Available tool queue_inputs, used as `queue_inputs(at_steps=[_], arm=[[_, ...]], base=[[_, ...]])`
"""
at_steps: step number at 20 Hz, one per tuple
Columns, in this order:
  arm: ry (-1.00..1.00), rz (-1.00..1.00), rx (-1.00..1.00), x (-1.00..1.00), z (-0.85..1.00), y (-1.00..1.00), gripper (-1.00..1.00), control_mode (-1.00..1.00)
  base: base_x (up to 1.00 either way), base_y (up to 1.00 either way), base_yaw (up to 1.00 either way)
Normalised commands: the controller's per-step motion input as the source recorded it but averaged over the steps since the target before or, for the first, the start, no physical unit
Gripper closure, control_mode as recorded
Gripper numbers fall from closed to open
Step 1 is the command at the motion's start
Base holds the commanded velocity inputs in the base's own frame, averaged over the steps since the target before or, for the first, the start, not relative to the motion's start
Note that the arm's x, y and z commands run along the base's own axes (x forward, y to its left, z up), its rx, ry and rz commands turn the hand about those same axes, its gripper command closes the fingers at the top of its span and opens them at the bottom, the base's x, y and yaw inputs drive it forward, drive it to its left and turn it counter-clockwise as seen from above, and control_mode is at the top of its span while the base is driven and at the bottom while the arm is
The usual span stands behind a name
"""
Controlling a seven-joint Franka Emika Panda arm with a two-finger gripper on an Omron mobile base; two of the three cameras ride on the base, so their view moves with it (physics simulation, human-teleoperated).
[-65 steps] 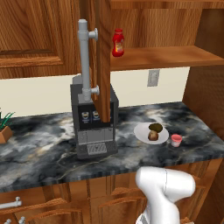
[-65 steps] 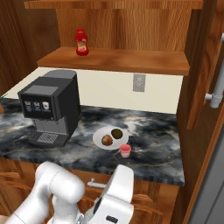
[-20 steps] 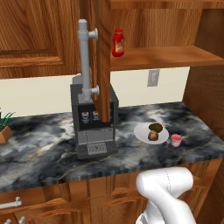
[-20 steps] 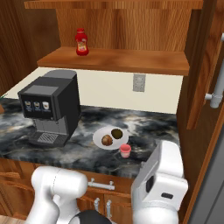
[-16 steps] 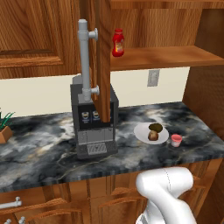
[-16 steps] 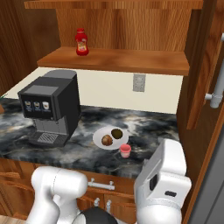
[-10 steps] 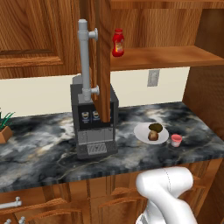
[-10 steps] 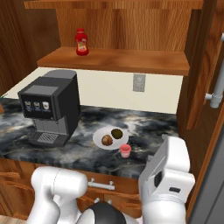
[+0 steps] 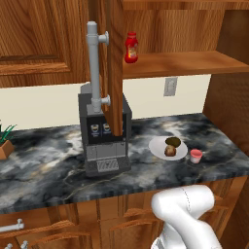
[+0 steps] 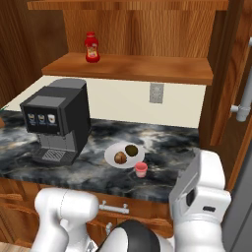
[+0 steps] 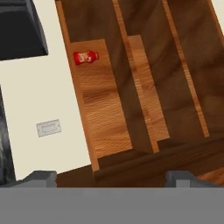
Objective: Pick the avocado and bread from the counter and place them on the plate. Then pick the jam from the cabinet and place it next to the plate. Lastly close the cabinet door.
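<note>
A home kitchen, rendered rather than filmed; a dark marble counter [image 9: 58, 170] with pale veins runs along the wall, with wooden drawers [image 9: 68, 226] and grey bar pulls beneath; reddish-brown wall cabinets [image 9: 34, 39] hang above it, one standing open with its door [image 9: 114, 63] swung out and a wooden shelf [image 10: 133, 66] inside; a red bottle [image 10: 91, 47] stands on that shelf; a black coffee machine [image 10: 56, 120] sits on the counter; near it lies a white plate [image 10: 112, 153] with food on it and a small pink jar [image 10: 141, 170] just beside; a wall socket [image 10: 156, 92] is set in the cream wall; a potted plant [image 9: 5, 141] shows at the far left.
</note>
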Motion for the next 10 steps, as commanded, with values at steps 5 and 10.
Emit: queue_inputs(at_steps=[5, 10], arm=[[-0.01, 0.0, -0.06, 0.14, 0.0, -0.2, -1.0, -1.0], [-0.02, 0.0, -0.07, 0.14, 0.0, -0.21, -1.0, -1.0]], base=[[0.0, 0.0, 0.0], [0.0, 0.0, 0.0]])
